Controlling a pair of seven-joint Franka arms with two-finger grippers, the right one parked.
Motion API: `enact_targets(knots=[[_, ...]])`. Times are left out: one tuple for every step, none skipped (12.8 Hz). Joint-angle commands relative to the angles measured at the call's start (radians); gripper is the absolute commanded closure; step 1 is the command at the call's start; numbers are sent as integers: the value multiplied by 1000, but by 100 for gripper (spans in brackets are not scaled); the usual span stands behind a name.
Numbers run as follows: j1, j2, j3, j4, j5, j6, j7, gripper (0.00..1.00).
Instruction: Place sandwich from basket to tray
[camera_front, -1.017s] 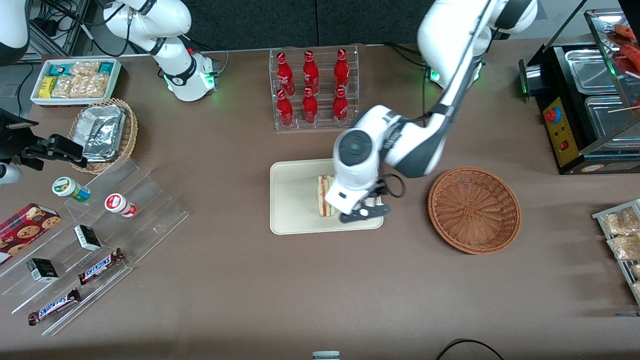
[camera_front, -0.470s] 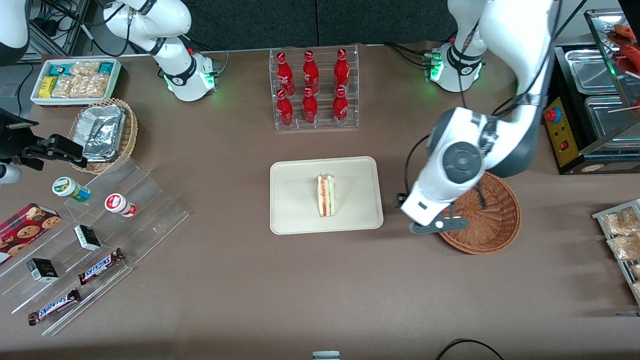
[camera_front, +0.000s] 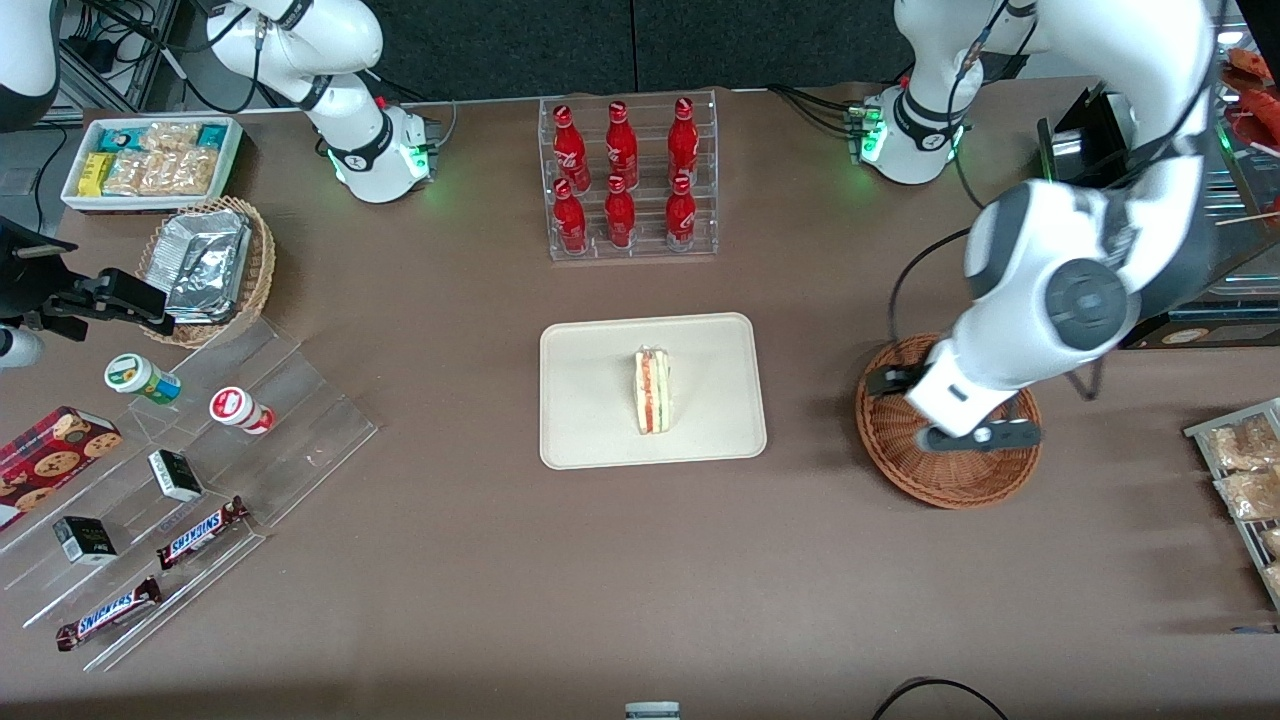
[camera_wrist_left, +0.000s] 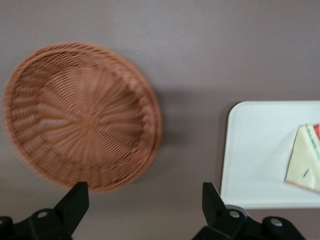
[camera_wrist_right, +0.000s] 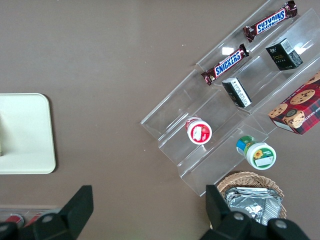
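The gripper (camera_wrist_left: 145, 200) hangs above the basket (camera_front: 905, 460), fingers (camera_wrist_left: 75, 200) spread apart and holding nothing. The basket sits on the table (camera_front: 600, 580) beside the tray (camera_front: 590, 400), toward the working arm's end. The sandwich (camera_front: 652, 391) stands on the tray, near its middle, filling stripe up, well apart from the gripper.

glossy white rounded arm links with dark grey joint bands and a grey round cap with a centre hub. black cable looping beside the wrist. green light glowing at the white base. black claw (camera_front: 958, 428) with wedge-shaped fingers (camera_wrist_left: 75, 202), spread apart, silver screws on the mount.
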Motion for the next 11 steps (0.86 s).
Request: enact_targets(knots=[[77,-127,-11,-20,-17,-132,88,0],[94,-157,-11,1,-11,-175,110,0],[105,-176,-11,29,-4,-216,134,0],[114,-188,-11,57,-2,-261,165,0],[126,-194,-11,83,0,-304,190,0],[128,-207,-11,100,16,-335,191,0],[129,-223,-10,109,29,-358,193,0],[143,-237,-10,120,33,-382,194,0],[148,-248,-10,120,35,-387,194,0],[148,-254,-8,117,35,-387,196,0],[157,-254,-8,114,35,-387,198,0]])
